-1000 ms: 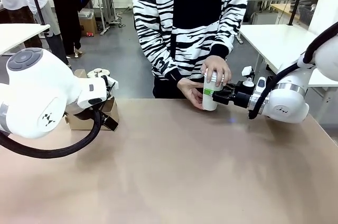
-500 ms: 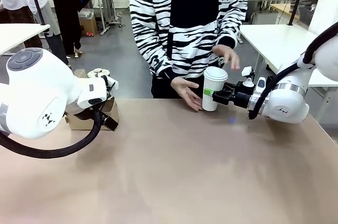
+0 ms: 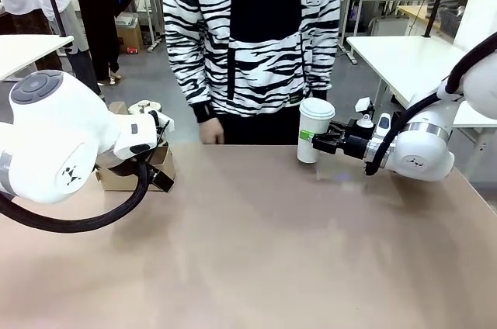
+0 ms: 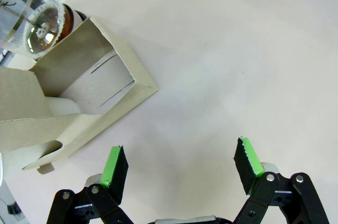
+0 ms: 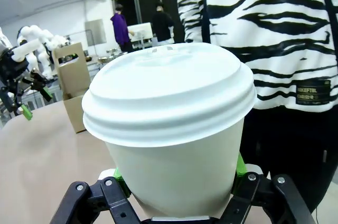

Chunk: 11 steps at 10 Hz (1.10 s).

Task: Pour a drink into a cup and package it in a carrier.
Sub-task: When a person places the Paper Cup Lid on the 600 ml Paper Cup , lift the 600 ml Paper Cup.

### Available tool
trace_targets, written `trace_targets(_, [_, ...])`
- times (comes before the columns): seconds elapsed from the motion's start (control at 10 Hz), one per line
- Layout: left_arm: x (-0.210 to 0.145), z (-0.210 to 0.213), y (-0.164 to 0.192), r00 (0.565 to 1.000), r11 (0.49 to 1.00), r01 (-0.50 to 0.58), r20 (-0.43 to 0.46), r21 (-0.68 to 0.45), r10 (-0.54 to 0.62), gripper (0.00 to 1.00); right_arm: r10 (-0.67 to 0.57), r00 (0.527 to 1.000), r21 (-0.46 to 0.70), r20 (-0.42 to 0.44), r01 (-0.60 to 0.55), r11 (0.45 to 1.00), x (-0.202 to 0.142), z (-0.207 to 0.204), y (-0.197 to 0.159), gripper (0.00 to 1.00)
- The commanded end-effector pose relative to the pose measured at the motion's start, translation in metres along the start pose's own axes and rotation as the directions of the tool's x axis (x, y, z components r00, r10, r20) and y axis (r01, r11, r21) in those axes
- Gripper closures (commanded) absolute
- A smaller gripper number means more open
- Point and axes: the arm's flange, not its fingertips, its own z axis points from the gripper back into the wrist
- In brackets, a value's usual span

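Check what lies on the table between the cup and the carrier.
Bare tabletop in the front view between cup and carrier; nothing stands there.

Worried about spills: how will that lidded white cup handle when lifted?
The cup is tall and narrow, so it probably tips easily if nudged high. Its paper wall likely dents under a hard squeeze from the right fingers. The fitted lid should limit splashing; how full it is cannot be seen.
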Motion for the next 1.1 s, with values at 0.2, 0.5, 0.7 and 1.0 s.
trace_targets(0.2, [0.0, 0.0005, -0.0002, 1.0, 1.0, 0.0, 0.002, -0.002, 0.0, 0.0, 0.003, 1.0, -0.008, 0.011, -0.002, 1.0, 0.0037, -0.0031, 0.0001, 0.19])
trace_targets(0.5, [0.0, 0.0005, -0.0002, 1.0, 1.0, 0.0, 0.002, -0.002, 0.0, 0.0, 0.003, 1.0, -0.008, 0.011, -0.002, 1.0, 0.0037, -0.0031, 0.0001, 0.19])
trace_targets(0.7, [0.0, 0.0005, -0.0002, 1.0, 1.0, 0.0, 0.002, -0.002, 0.0, 0.0, 0.003, 1.0, -0.008, 0.011, -0.002, 1.0, 0.0037, -0.0031, 0.0001, 0.19])
trace_targets(1.0, [0.0, 0.0005, -0.0002, 1.0, 1.0, 0.0, 0.002, -0.002, 0.0, 0.0, 0.003, 1.0, -0.008, 0.011, -0.002, 1.0, 0.0037, -0.0031, 0.0001, 0.19])
